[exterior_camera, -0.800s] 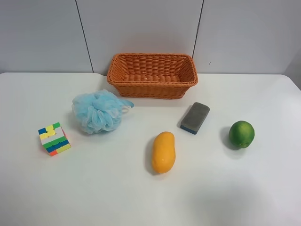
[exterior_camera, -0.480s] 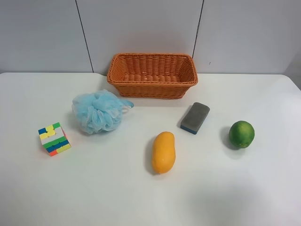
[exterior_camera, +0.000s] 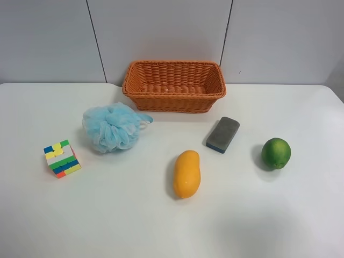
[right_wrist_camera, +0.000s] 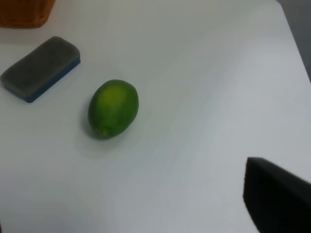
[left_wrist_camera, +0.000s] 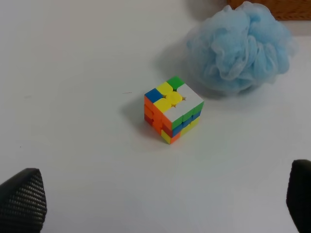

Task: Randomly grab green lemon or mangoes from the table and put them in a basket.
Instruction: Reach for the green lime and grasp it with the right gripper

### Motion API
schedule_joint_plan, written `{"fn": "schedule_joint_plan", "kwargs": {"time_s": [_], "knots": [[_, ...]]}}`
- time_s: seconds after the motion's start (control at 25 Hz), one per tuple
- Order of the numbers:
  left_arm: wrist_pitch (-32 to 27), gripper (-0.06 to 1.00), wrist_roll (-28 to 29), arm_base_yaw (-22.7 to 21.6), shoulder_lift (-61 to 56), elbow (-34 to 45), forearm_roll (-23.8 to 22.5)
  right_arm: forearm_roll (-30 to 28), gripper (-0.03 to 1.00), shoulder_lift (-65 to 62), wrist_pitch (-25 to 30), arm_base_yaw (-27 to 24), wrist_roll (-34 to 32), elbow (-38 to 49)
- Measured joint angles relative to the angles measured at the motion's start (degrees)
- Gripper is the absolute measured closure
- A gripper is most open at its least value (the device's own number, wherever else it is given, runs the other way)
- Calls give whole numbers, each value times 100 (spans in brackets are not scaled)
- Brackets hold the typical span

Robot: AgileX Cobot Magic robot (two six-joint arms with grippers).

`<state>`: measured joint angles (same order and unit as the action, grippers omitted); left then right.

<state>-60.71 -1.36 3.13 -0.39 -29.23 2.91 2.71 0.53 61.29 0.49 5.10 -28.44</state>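
Wicker basket sits at the back of the worktop, both fruits outside it: mango out front and seen only from the high view, green lemon lying near a grey block. Only the wrist views catch the arms. The left gripper has its jaws spread wide near a colour cube and a blue puff. The right gripper shows one finger near the lemon, but its jaws are spread wide too.

No change recorded between frames. In the exterior high view the mango and green lemon lie on the table at the same spots relative to the basket as before; nothing has shifted.
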Motion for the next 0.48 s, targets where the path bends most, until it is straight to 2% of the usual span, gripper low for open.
{"fn": "schedule_joint_plan", "kwargs": {"time_s": [0.08,0.28,0.48], "knots": [[0,-5,0,0,0,0,0,-63,-3,122,5,0,-19,-84],[0,-5,0,0,0,0,0,-501,-3,1487,79,0,-510,-983],[0,-5,0,0,0,0,0,-532,-3,3068,297,0,-806,-1594]]}}
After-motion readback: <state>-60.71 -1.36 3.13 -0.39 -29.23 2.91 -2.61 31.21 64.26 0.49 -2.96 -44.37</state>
